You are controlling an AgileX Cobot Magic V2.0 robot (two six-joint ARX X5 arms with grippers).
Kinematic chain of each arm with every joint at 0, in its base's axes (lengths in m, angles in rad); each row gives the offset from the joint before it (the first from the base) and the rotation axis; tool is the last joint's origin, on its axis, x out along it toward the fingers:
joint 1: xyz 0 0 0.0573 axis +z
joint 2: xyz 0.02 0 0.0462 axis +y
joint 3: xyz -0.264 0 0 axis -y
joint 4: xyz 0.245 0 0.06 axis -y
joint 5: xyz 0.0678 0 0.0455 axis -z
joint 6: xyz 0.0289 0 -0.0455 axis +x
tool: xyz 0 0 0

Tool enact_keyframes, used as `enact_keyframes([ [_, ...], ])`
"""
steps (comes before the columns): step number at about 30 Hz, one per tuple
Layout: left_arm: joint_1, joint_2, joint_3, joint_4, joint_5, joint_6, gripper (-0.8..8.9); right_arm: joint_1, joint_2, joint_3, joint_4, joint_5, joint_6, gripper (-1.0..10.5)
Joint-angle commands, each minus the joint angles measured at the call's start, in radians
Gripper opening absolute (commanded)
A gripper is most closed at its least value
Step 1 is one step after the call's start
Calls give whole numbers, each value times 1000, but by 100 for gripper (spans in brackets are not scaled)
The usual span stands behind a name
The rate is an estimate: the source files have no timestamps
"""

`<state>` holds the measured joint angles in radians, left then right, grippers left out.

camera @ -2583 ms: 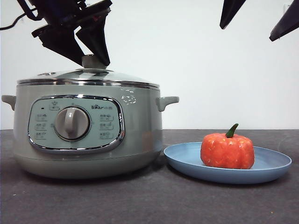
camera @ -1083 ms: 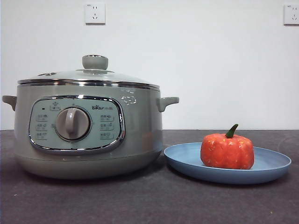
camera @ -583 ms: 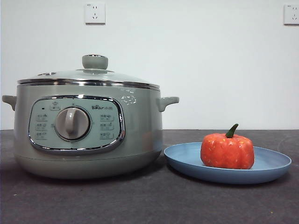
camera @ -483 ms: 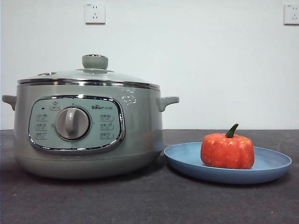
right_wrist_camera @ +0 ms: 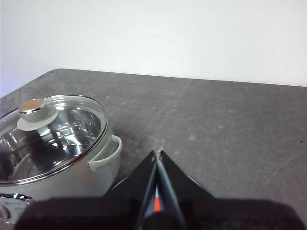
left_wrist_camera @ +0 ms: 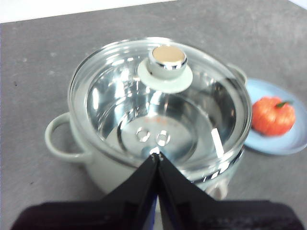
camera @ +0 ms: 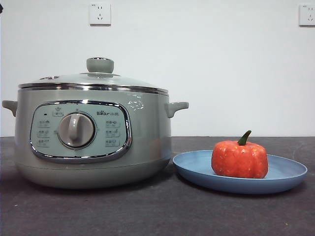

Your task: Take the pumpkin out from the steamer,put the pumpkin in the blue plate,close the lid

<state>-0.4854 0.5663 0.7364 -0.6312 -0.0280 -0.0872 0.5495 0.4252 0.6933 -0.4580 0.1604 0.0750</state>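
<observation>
The sage-green steamer (camera: 93,142) stands at the left with the glass lid (camera: 93,79) seated on its chrome rim. The orange-red pumpkin (camera: 239,158) sits upright in the blue plate (camera: 285,172) to the steamer's right. In the left wrist view my left gripper (left_wrist_camera: 157,155) is shut and empty, drawn back from the lid (left_wrist_camera: 165,72), with the pumpkin (left_wrist_camera: 273,115) and plate (left_wrist_camera: 292,143) beyond. In the right wrist view my right gripper (right_wrist_camera: 158,152) is shut and empty, raised above the plate (right_wrist_camera: 192,182); the steamer (right_wrist_camera: 57,158) shows beside it.
A dark grey table (camera: 157,211) carries everything, with a white wall behind. Two wall sockets (camera: 100,14) sit high on the wall. A tiny black arm tip (camera: 1,7) shows at the top left corner of the front view.
Both arms, above the lid knob and at the top right earlier, have moved out of the front view. The lid, steamer, pumpkin and plate have not moved.
</observation>
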Motion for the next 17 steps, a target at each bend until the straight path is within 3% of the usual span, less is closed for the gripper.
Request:
enact_keyframes([
  [1,27,-95,-3,-92,-45,110,-3,1,-2,-4,2,3,10,2],
  [4,104,-238,-40,-48,-34,111,-3,1,-2,-4,1,3,10,2],
  [7,238,-391,-145,126,42,117,-3,1,-2,-4,1,3,10,2],
  [10,342,-489,-293,280,55,128,-3,1,-2,-4,1,3,10,2],
  [17,436,-545,-613,473,111,137,-3,1,-2,-4,1,3,10,2],
])
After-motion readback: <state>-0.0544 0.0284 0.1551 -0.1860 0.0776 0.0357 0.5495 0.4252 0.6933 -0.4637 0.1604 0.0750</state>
